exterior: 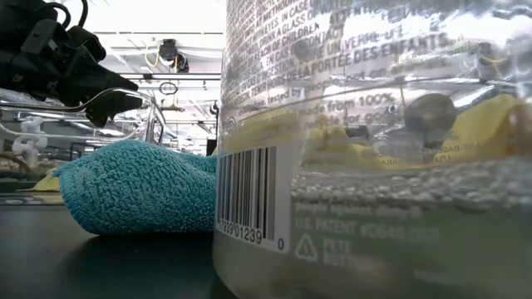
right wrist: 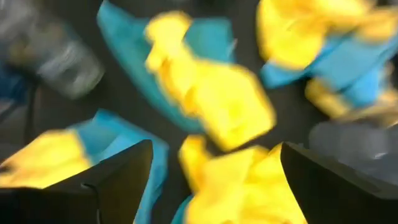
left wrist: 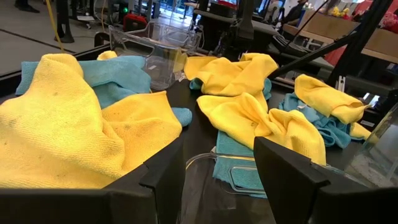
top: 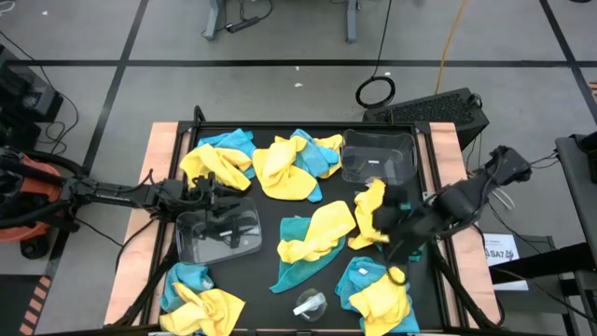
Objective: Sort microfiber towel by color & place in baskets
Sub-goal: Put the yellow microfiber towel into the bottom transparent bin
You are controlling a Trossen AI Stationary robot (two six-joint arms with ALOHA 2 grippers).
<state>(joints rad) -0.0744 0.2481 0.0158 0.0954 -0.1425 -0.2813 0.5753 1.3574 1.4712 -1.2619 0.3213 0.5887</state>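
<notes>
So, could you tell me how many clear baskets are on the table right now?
2. One basket sits at the far right of the table, apparently empty. The other basket is on the left, under the left gripper. None seems hidden.
</notes>
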